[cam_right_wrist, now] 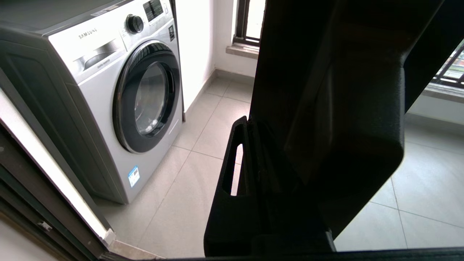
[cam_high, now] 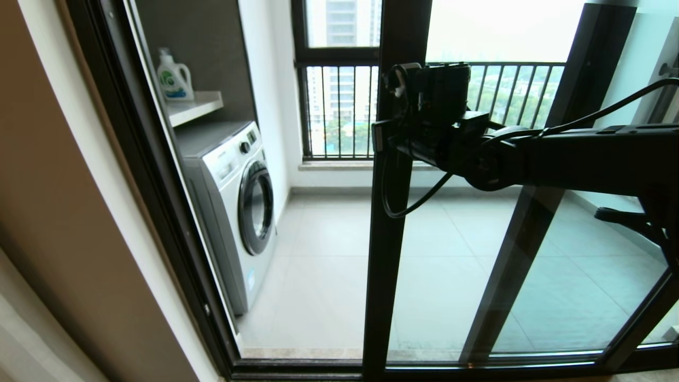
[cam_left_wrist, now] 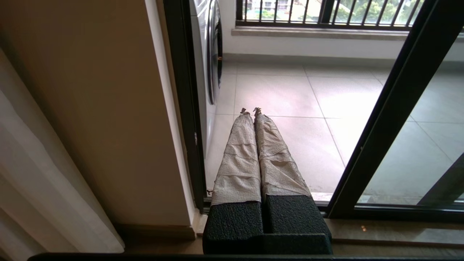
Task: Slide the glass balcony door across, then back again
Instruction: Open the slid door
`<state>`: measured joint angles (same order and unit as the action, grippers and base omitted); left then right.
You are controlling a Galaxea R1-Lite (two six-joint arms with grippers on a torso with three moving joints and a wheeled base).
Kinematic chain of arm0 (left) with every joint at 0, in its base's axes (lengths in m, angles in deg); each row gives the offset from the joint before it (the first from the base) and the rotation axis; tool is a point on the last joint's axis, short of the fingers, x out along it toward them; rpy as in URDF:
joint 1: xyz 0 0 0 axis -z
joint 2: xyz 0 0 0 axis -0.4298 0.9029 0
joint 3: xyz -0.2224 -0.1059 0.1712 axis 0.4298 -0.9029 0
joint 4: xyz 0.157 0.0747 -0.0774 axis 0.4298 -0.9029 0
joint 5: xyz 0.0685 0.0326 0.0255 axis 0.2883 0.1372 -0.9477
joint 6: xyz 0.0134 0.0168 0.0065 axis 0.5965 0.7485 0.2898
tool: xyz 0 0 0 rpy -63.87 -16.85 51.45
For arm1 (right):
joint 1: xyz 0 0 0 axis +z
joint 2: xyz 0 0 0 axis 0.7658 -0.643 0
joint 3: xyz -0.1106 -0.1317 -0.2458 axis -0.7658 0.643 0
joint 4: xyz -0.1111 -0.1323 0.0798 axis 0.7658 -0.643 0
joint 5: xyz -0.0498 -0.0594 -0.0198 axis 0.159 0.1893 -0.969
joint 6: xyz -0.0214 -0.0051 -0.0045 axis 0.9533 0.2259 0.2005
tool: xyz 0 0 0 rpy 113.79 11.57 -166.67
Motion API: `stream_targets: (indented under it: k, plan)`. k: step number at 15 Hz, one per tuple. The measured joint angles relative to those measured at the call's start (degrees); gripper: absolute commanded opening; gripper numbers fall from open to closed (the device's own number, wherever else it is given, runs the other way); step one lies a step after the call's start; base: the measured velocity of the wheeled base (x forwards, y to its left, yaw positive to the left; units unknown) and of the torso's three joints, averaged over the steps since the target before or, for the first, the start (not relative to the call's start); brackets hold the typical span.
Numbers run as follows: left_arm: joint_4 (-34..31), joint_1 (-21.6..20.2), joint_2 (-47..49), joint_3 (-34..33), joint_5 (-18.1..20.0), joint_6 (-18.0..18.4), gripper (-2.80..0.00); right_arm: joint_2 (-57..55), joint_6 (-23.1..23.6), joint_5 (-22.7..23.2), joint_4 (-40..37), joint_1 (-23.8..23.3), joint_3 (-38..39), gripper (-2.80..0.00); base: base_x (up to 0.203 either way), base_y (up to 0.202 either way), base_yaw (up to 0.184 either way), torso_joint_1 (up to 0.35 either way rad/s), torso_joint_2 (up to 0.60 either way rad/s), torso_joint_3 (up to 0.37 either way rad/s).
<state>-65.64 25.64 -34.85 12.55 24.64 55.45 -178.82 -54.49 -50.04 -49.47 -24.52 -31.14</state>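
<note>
The glass balcony door (cam_high: 390, 265) stands partly slid across, leaving an open gap on its left. Its black upright also shows in the left wrist view (cam_left_wrist: 391, 119) and fills much of the right wrist view (cam_right_wrist: 290, 72). My right arm reaches in from the right, and the right gripper (cam_high: 395, 130) is at this upright at about mid height. In the right wrist view the right gripper (cam_right_wrist: 268, 145) closes on the dark upright: one slotted finger (cam_right_wrist: 237, 159) lies flat against its edge, the other is hidden behind it. My left gripper (cam_left_wrist: 251, 110), with tape-wrapped fingers, is shut on nothing, low by the threshold.
A silver washing machine (cam_high: 233, 201) stands just inside the gap on the left, under a shelf (cam_high: 193, 106) with a detergent bottle (cam_high: 173, 77). A second dark-framed panel (cam_high: 530, 239) overlaps on the right. A railed window (cam_high: 339, 111) lies behind. A beige wall (cam_high: 53, 212) bounds the left.
</note>
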Motion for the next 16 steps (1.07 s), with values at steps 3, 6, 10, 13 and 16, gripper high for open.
stream_targets:
  k: [3,6,10,13,16]
  plan:
    - [0.0,0.0,0.0,0.0,0.0,0.0,-2.80,1.0,0.0,-0.3,0.3,-1.4,1.1,-2.80,0.000,0.000,0.000,0.000,0.00,0.000]
    - [0.0,0.0,0.0,0.0,0.0,0.0,-2.80,2.3,0.0,-0.6,0.8,-2.4,2.7,-2.80,0.000,0.000,0.000,0.000,0.00,0.000]
    - [0.0,0.0,0.0,0.0,0.0,0.0,-2.80,4.4,-0.1,-0.9,2.1,-3.4,5.9,-2.80,0.000,0.000,0.000,0.000,0.00,0.000]
    - [0.0,0.0,0.0,0.0,0.0,0.1,-2.80,5.5,-0.1,-0.8,2.5,-4.9,6.9,-2.80,0.000,0.000,0.000,0.000,0.00,0.000]
    - [0.0,0.0,0.0,0.0,0.0,0.0,-2.80,6.9,-0.9,-0.3,2.6,-6.9,8.8,-2.80,0.000,0.000,0.000,0.000,0.00,0.000]
